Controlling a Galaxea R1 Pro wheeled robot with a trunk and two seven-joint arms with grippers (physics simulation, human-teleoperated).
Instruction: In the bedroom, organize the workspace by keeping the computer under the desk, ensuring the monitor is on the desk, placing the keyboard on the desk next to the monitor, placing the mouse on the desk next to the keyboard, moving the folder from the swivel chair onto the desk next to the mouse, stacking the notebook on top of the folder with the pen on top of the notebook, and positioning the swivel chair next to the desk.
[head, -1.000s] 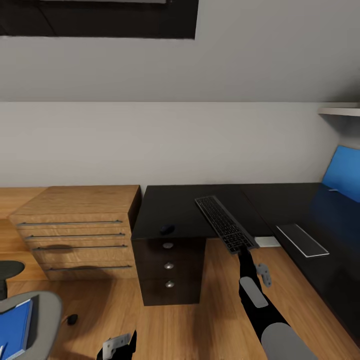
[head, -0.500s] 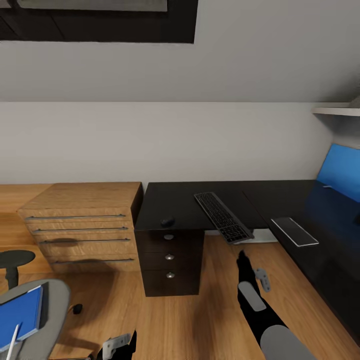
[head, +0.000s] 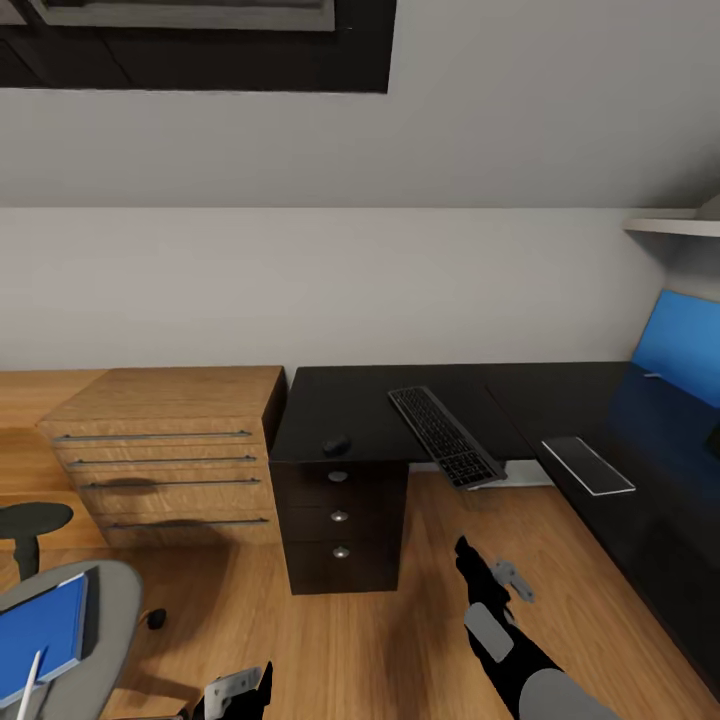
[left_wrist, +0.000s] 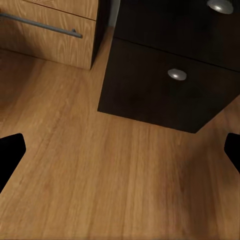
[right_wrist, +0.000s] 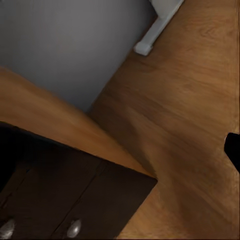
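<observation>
The keyboard (head: 445, 437) lies slantwise on the black desk (head: 350, 405), its near end overhanging the front edge. The mouse (head: 336, 444) sits left of it, above the drawer unit (head: 340, 520). My right gripper (head: 463, 553) hangs open over the floor below the keyboard, touching nothing; one fingertip (right_wrist: 233, 147) shows. My left gripper (left_wrist: 120, 152) is open and empty, low over the floor (head: 245, 692). On the swivel chair (head: 105, 610) at the lower left lie the blue folder (head: 40, 630), the dark notebook (head: 90, 598) and the pen (head: 30, 675). The computer is out of view.
A light wooden dresser (head: 165, 450) stands left of the desk. A blue upright panel (head: 685, 345) stands on the desk's right wing; I cannot tell if it is the monitor. A flat dark rectangle with a pale edge (head: 588, 465) lies there too. The wall slopes overhead.
My right gripper has let go of the keyboard's near end and drawn back and down toward me. The keyboard stays on the desk. The view shifted slightly.
</observation>
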